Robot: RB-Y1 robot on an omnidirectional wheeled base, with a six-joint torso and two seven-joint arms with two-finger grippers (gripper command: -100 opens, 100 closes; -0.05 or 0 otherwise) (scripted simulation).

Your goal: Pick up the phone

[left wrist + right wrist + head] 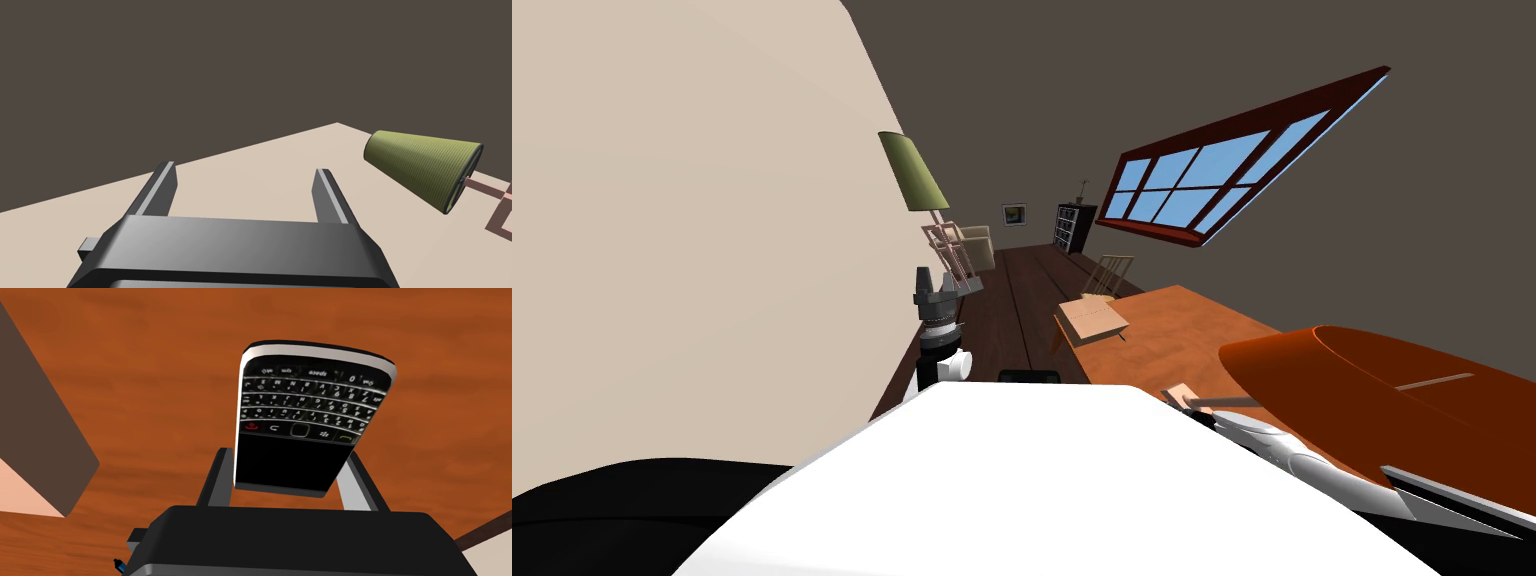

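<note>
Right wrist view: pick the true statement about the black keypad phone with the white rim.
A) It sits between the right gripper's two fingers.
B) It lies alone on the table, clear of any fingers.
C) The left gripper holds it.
A: the right gripper presses the sides of the black keypad phone with both fingers.

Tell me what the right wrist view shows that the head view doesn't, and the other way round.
The right wrist view adds the black phone, keypad facing the camera, with the right pincer shut on its sides at the screen end. The head view adds the room: a green-shaded lamp, a window, a light box, and the left pincer held up beside the cream wall. Both show the orange-brown wooden table.
</note>
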